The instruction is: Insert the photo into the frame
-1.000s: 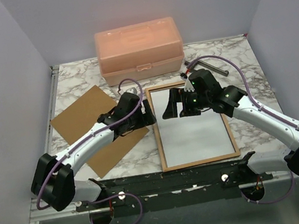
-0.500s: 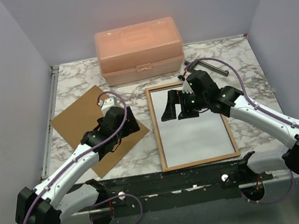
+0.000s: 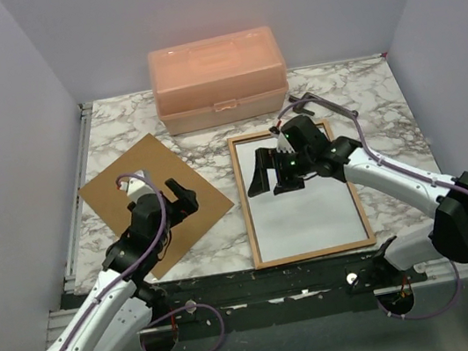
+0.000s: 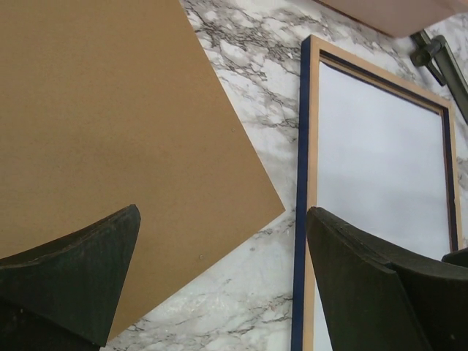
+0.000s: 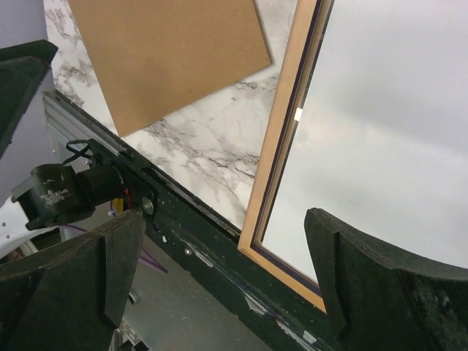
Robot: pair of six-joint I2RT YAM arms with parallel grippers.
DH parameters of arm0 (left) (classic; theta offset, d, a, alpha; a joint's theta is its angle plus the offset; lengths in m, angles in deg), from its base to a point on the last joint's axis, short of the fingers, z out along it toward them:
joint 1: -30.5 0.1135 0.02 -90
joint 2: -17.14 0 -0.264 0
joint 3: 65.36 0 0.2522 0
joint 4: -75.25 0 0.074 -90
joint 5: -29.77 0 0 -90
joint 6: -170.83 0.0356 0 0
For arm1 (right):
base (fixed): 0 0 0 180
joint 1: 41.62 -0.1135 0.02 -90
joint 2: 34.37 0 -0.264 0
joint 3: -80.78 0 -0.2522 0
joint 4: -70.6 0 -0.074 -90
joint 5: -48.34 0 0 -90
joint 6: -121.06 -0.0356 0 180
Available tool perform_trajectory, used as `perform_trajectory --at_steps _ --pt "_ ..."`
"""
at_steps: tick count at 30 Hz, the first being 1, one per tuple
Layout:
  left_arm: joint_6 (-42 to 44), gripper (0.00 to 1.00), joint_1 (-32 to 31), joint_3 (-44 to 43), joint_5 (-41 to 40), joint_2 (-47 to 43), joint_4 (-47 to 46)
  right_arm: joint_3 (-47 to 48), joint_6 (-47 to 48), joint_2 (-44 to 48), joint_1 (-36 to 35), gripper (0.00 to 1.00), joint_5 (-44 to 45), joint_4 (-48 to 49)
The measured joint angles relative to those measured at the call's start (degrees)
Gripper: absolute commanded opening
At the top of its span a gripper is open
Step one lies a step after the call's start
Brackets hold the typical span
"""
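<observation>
The frame [image 3: 246,218] lies flat on the marble right of centre, its tan wood side up and a navy edge [image 4: 298,219] showing. Inside it lies a white sheet, the photo [image 3: 312,216] with its plain back up; its picture side is hidden. My right gripper [image 3: 272,178] hovers open over the upper left part of the photo [image 5: 387,124], holding nothing. My left gripper [image 3: 182,193] is open over the brown backing board [image 3: 153,197], well left of the frame. Between its empty fingers the left wrist view shows the board's corner [image 4: 241,197] and bare marble.
A peach plastic box [image 3: 217,78] stands at the back, behind the frame. A dark metal tool [image 3: 330,105] lies at the back right near the frame's top corner. The table's near rail [image 5: 183,219] runs just below the frame's bottom edge.
My left arm has pulled back from the frame's left edge toward the near left, over the brown board, with its jaws widening. My right gripper has shifted slightly left over the photo.
</observation>
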Motion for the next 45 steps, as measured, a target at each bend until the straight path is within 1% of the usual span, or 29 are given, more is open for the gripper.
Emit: perform_trajectory --at_steps 7,12,19,24,29,33,40,45 --pt "-0.63 0.98 9.44 1.40 4.20 -2.78 0.79 0.11 -0.04 -6.36 0.00 1.00 -2.51 2.84" --pt "-0.81 0.98 13.07 1.40 5.88 -2.40 3.67 1.38 -0.07 -11.58 -0.35 1.00 -3.96 4.31" --pt "-0.37 0.99 18.58 1.16 8.55 2.03 7.58 6.73 -0.04 -18.86 -3.30 1.00 -4.48 5.51" --pt "0.48 0.99 24.22 0.87 9.73 4.79 11.17 12.13 0.28 -24.15 -5.53 1.00 -3.91 5.42" --pt "0.85 0.98 30.67 0.87 10.86 5.01 13.44 19.23 1.75 -29.31 -6.58 1.00 -0.94 3.93" --pt "0.48 0.99 34.21 0.87 10.84 5.86 14.67 25.73 3.19 -33.81 -6.58 1.00 3.96 1.29" --pt "-1.77 0.98 36.52 0.87 8.28 9.46 18.03 33.97 4.55 -42.03 -6.49 1.00 10.78 -2.71" --pt "-3.89 0.96 37.51 0.85 4.33 9.44 19.67 37.51 4.59 -44.35 -6.43 1.00 12.94 -4.20"
